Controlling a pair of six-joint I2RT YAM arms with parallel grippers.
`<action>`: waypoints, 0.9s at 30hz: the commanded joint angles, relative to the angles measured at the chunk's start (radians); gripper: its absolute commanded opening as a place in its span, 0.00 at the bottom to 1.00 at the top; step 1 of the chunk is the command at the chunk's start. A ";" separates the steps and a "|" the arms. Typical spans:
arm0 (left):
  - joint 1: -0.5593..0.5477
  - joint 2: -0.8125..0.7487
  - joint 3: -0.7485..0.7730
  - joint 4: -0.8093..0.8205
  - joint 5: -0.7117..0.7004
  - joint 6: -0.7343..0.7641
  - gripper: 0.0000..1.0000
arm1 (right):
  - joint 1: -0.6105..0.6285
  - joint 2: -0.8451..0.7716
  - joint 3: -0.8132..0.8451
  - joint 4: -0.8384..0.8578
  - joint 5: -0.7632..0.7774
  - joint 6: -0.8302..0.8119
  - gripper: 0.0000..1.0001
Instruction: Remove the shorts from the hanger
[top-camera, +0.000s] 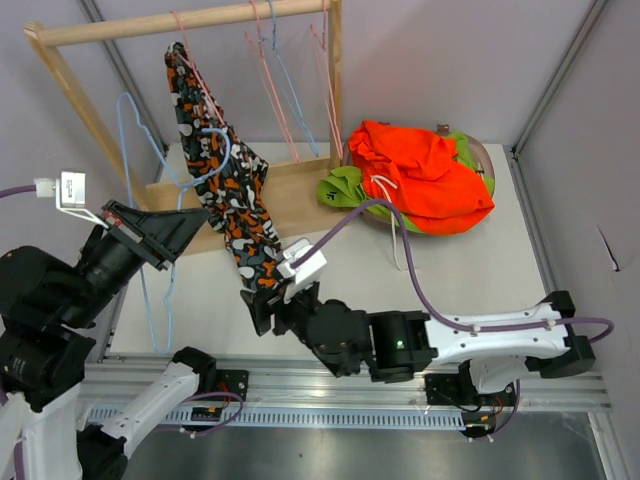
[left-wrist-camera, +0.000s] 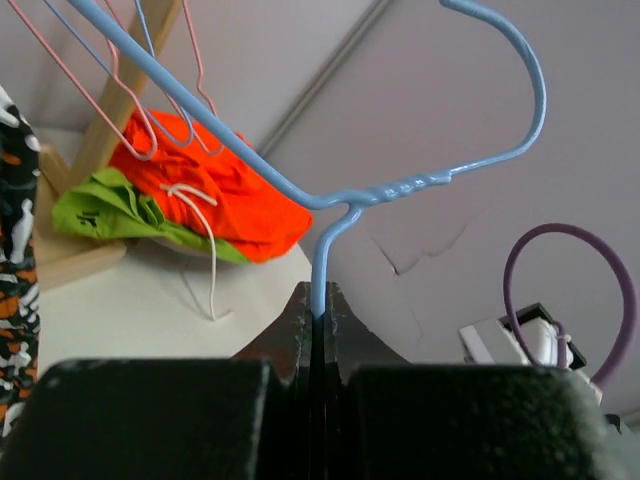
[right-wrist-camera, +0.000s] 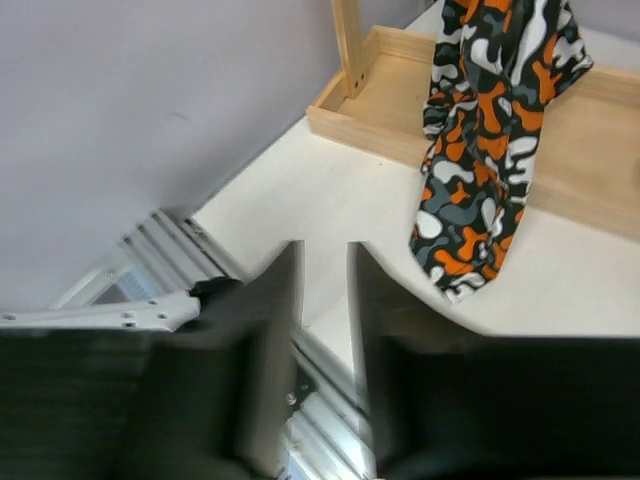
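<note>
The camouflage shorts (top-camera: 238, 195), printed in orange, black and white, hang bunched in a long twisted strip from a pink hanger (left-wrist-camera: 420, 184). Their lower end drops past the base of the wooden rack (top-camera: 300, 200) to just over the counter (top-camera: 480, 270). The left jaws are clamped on the empty blue hanger's wire below its hook, while the right jaws stand narrowly parted and empty just beside the bottom hem.
</note>
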 joint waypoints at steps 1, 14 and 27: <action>-0.005 0.017 0.000 0.015 -0.126 0.023 0.00 | 0.004 -0.102 -0.041 0.071 0.106 -0.015 0.72; 0.239 0.084 -0.259 0.650 0.085 -0.367 0.00 | 0.000 -0.342 -0.263 0.079 0.194 -0.010 0.86; 0.564 0.431 -0.491 1.679 0.433 -1.025 0.00 | -0.135 -0.493 -0.380 0.017 0.130 0.030 0.84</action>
